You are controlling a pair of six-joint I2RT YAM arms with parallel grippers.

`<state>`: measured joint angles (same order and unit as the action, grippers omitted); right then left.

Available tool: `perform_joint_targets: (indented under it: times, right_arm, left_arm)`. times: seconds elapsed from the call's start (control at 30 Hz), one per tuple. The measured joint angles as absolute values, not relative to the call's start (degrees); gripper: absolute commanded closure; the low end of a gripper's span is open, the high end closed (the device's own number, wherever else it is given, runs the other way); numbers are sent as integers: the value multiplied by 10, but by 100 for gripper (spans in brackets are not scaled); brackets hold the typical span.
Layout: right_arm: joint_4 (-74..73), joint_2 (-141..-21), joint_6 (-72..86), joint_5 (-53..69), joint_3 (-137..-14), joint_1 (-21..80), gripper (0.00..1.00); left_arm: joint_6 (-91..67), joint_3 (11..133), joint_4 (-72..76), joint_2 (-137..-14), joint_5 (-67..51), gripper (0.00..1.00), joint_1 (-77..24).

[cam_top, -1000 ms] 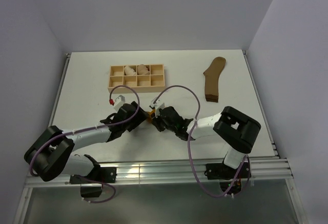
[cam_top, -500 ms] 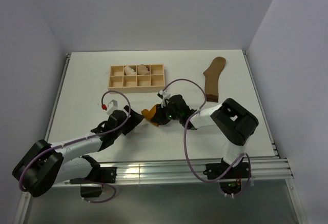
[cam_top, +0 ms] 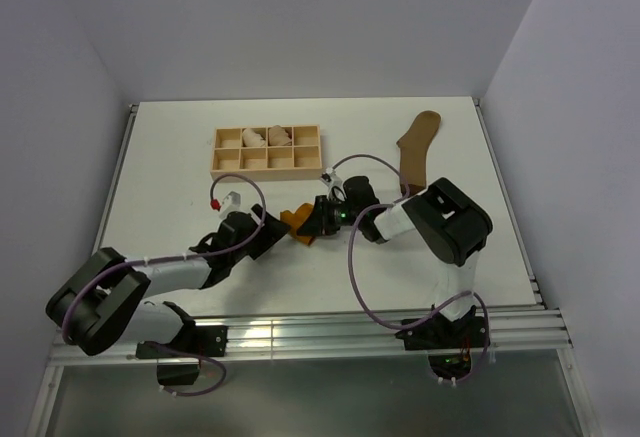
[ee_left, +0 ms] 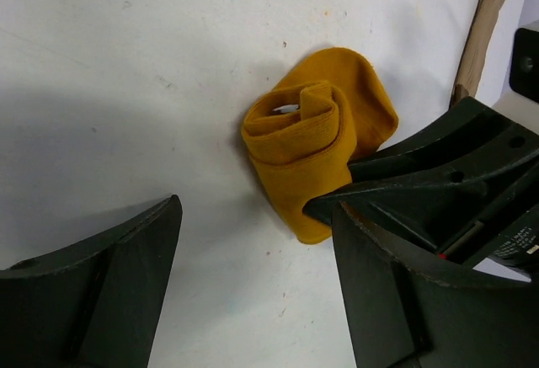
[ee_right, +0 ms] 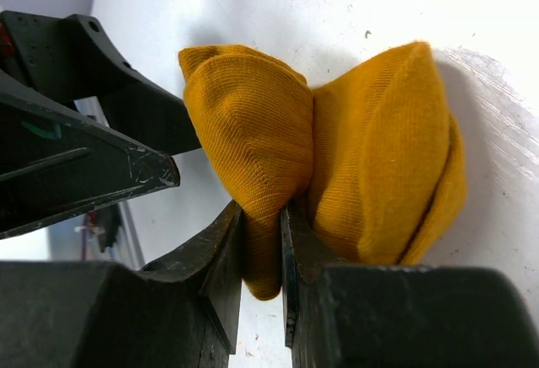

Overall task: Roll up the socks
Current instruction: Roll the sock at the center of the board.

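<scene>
The mustard-orange sock (cam_top: pixel 297 222) lies as a rolled bundle on the white table at the middle. My right gripper (cam_top: pixel 314 223) is shut on a fold of it; in the right wrist view the fabric (ee_right: pixel 253 141) is pinched between the two fingers of the right gripper (ee_right: pixel 263 216). My left gripper (cam_top: pixel 268 234) stands open just left of the bundle. In the left wrist view the roll (ee_left: pixel 316 145) lies beyond the left gripper (ee_left: pixel 257 216), apart from its fingers, with bare table between them. The olive-brown sock (cam_top: pixel 415 153) lies flat at the far right.
A wooden compartment tray (cam_top: pixel 232 166) stands at the back, with pale rolled bundles (cam_top: pixel 267 138) in its far cells. The right arm's cable (cam_top: pixel 352 257) loops over the table near the front. Walls close in on both sides.
The left gripper has closed slightly and pulled back a little to the left. The right gripper has turned in place, keeping the sock pinched.
</scene>
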<state>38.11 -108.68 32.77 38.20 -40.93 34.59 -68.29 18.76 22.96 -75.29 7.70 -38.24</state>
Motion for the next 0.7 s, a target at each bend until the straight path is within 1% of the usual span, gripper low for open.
perform_joint_targets:
  times: [0.3, 0.5, 0.7]
  right_arm:
    - [425, -1116, 382, 429, -407, 327, 100]
    - [459, -1130, 415, 458, -397, 321, 100]
    - [487, -1141, 443, 473, -389, 316, 100]
  left_arm:
    - [-682, 210, 270, -805, 72, 27, -383]
    - [-683, 219, 311, -844, 63, 32, -383]
    - [-683, 219, 321, -851, 58, 38, -383]
